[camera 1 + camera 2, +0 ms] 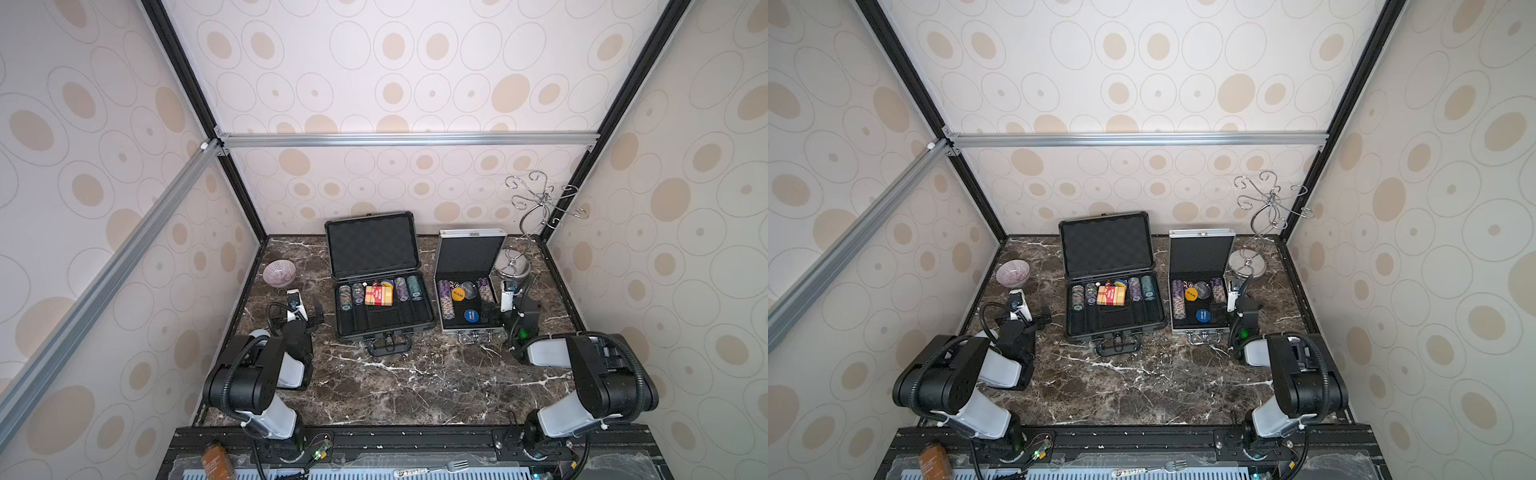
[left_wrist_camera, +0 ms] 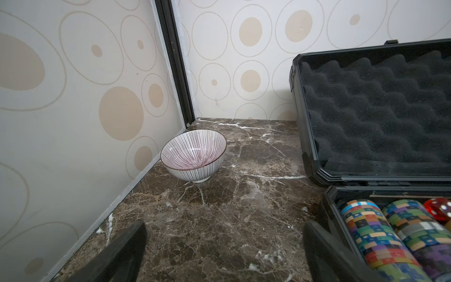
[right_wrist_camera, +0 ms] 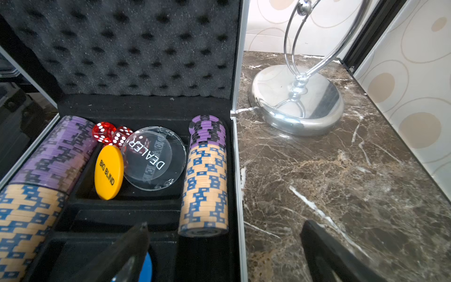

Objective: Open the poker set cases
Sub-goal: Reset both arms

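Only the fingertips of each hand showed in the wrist views: the left hand point(image 2: 225, 229) and right hand point(image 3: 227, 225) both gaped wide, empty, the right straddling the right rim of the silver case point(image 1: 467, 255). Both cases stood open at the back of the counter point(image 1: 415, 382), bare marble in front. The dark grey case point(image 1: 371, 245) held chips point(image 1: 401, 289) and a card box point(image 1: 378, 296), the silver one chips, dice point(image 3: 105, 131) and a dealer button point(image 3: 153, 157).

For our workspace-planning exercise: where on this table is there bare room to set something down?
Widest: the brown marble tabletop in front of the large dark grey case and the small silver aluminium case. Also between that dark case and the striped ceramic bowl. Crowded: silver case, chrome wire stand and right gripper bunch together.
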You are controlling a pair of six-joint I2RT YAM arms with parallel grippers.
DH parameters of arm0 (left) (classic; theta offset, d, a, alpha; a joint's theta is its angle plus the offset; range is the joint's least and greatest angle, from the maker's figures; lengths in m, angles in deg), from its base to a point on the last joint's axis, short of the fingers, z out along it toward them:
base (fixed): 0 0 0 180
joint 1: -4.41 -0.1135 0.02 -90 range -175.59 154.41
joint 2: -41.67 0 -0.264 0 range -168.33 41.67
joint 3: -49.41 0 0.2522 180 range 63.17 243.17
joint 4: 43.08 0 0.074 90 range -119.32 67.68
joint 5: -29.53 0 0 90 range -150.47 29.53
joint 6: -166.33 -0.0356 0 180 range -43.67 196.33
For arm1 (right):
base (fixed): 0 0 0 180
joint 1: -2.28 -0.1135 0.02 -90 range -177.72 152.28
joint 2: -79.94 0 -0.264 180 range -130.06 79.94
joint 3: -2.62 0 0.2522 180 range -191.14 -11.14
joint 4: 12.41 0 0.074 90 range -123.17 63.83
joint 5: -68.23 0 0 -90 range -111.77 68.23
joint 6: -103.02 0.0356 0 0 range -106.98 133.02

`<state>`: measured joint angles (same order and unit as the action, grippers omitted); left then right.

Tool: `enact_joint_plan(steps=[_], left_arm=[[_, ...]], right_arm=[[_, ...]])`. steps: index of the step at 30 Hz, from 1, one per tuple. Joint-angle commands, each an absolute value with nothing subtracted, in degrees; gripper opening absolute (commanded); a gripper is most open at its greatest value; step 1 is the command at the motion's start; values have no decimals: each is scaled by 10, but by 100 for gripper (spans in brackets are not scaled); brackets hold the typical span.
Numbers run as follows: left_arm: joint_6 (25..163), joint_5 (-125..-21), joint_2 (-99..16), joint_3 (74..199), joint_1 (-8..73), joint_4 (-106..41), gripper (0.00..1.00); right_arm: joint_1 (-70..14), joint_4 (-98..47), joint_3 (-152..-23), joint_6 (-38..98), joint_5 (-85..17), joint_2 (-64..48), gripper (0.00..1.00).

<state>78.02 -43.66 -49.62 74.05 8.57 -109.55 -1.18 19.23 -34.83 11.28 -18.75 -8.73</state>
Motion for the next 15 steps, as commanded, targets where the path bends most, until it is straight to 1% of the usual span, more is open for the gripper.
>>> enact_joint_plan(steps=[1, 15], left_arm=[[782, -437, -493, 749, 82, -1100, 100], [782, -438, -494, 751, 82, -1097, 100]], right_arm=[[-8, 193, -357, 114, -188, -86, 100], [-7, 192, -355, 114, -189, -84, 100]])
